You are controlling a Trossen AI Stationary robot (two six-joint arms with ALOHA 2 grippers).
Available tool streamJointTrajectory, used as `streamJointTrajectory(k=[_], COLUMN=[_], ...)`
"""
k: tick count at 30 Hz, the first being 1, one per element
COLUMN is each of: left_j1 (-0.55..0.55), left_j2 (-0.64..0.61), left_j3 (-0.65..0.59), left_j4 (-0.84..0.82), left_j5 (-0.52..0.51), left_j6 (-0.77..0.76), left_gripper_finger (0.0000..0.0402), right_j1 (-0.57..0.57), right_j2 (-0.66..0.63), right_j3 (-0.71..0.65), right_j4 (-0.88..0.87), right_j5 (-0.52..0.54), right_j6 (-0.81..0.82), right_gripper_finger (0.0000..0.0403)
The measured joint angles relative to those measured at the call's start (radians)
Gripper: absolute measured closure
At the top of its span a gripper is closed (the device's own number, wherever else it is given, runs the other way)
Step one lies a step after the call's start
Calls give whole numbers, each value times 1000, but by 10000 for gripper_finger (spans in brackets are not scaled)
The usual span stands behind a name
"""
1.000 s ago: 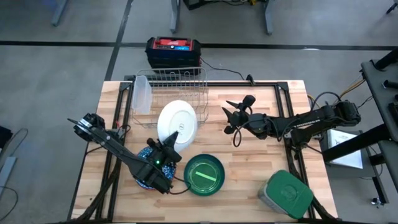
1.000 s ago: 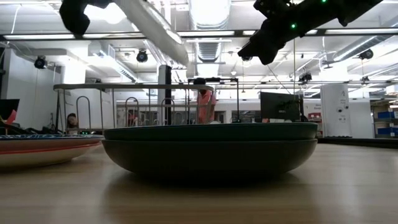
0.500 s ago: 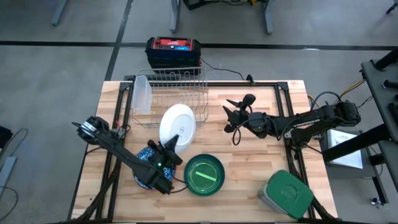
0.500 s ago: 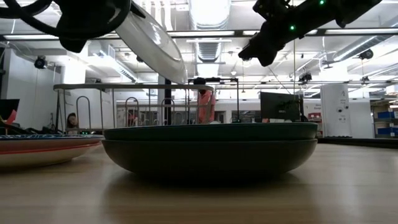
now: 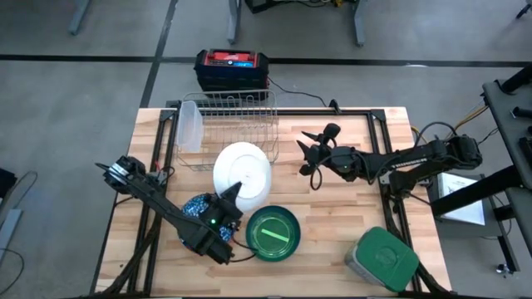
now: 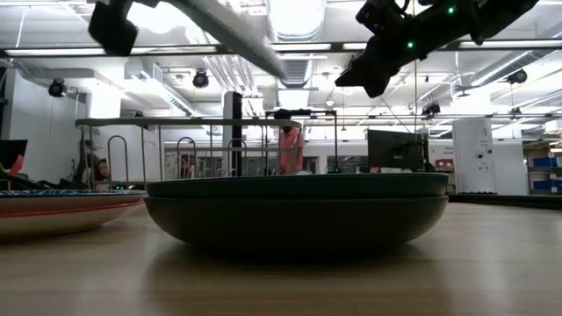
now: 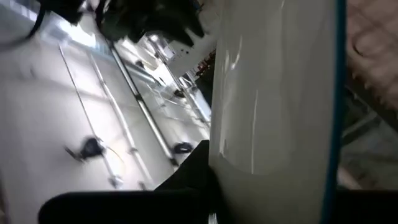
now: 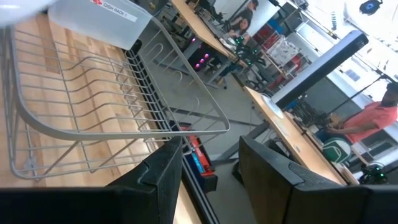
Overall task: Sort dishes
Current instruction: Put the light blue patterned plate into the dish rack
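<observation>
On the butcher-block wooden table [image 5: 332, 224] I count at least four dishes, one wire rack, one lidded box and one plastic tub. So: a round white plate [image 5: 243, 171], two stacked dark green bowls [image 5: 273, 233] with a lime green inside, and a blue patterned plate with a reddish rim [image 5: 196, 208].

Containers next. That silver wire dish rack [image 5: 233, 116] sits at 12 o'clock from the white plate, near the table's far edge, and its wires hold nothing I can see. A clear plastic tub [image 5: 190, 125] leans at the rack's 9 o'clock side. Down at the 5 o'clock corner is a square grey container with a green lid [image 5: 382, 258], lid on.

Left gripper [image 5: 232, 193] is clamped shut on the white plate's rim, holding it in the air, tilted, between the rack and the green bowls. The patterned plate lies under that arm, just beside the bowls at their 9 o'clock.

Right gripper [image 5: 313, 154] hovers at 3 o'clock of the white plate, well apart from it, fingers parted and holding nothing.

Open wood lies between the bowls and the lidded container.
</observation>
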Motion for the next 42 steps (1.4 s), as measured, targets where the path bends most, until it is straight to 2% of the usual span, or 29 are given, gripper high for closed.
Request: streamJointTrajectory(k=[6, 12, 20, 25, 27, 33, 37, 42], left_j1=[67, 226, 498, 633, 657, 693, 705, 707], left_j2=[-60, -155, -378, -457, -469, -474, -461, -435], left_j3=[105, 198, 197, 163, 143, 111, 94, 77], left_j4=[-99, -216, -218, -218, -220, -217, -216, -217], left_j5=[-4, 5, 230, 509, 576, 589, 638, 641], left_j6=[-473, -904, -1267, -1410, -1414, -1435, -1458, -1472], left_gripper_finger=[377, 377, 377, 377, 377, 377, 377, 377], right_j1=[-8, -7, -8, -10, -10, -10, -10, -10], right_j2=[0, 0, 0, 0, 0, 0, 0, 0], right_j3=[-2, -2, -2, -2, -2, -4, -5, -5], right_j4=[-21, -22, -19, -34, -54, -72, -74, -74], right_j5=[0, -1, -2, -28, -35, -36, -35, -35], right_j6=[34, 44, 96, 130, 148, 164, 166, 166], right_gripper_finger=[262, 267, 257, 258, 261, 268, 263, 256])
